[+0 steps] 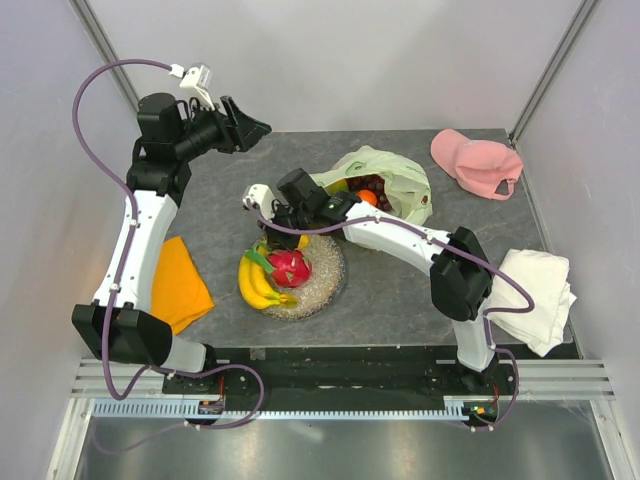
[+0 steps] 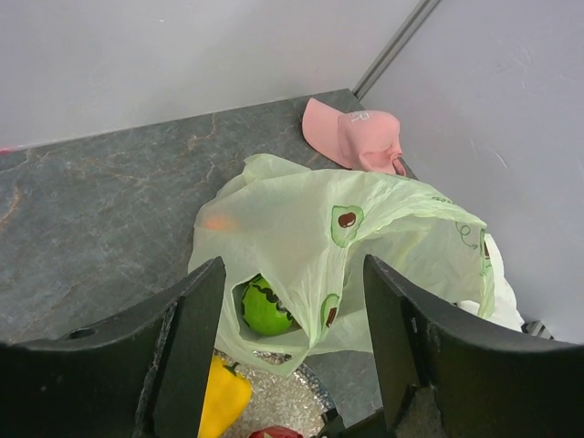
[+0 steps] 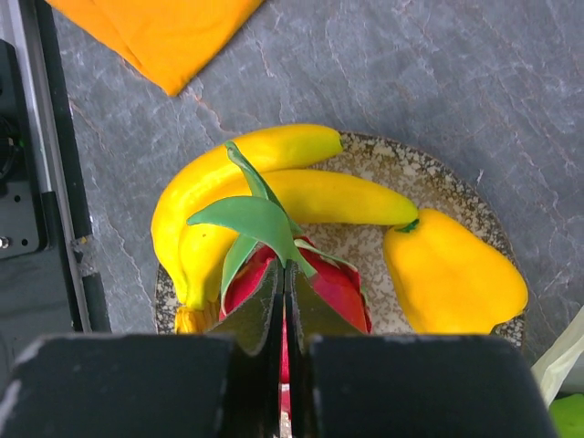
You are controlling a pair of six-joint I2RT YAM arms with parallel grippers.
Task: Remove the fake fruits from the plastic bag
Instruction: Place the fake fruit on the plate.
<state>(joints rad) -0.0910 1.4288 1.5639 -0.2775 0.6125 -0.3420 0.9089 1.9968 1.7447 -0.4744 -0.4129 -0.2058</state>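
Note:
The plastic bag (image 1: 395,180) lies at the back of the table, its mouth toward the plate (image 1: 325,285). Dark grapes (image 1: 375,185) and an orange (image 1: 367,197) show in its opening. In the left wrist view a green round fruit (image 2: 265,308) sits inside the bag (image 2: 365,228). On the plate (image 3: 429,173) lie the banana bunch (image 3: 228,173), the dragon fruit (image 3: 342,287) and a yellow fruit (image 3: 452,274). My right gripper (image 3: 284,266) is shut, its tips pinching a green leaf of the dragon fruit. My left gripper (image 2: 294,265) hangs open, high at the back left, facing the bag.
A pink cap (image 1: 478,160) lies at the back right corner. A folded white cloth (image 1: 535,290) sits at the right edge. An orange cloth (image 1: 180,285) lies at the left, near my left arm. Grey walls close in the back and both sides.

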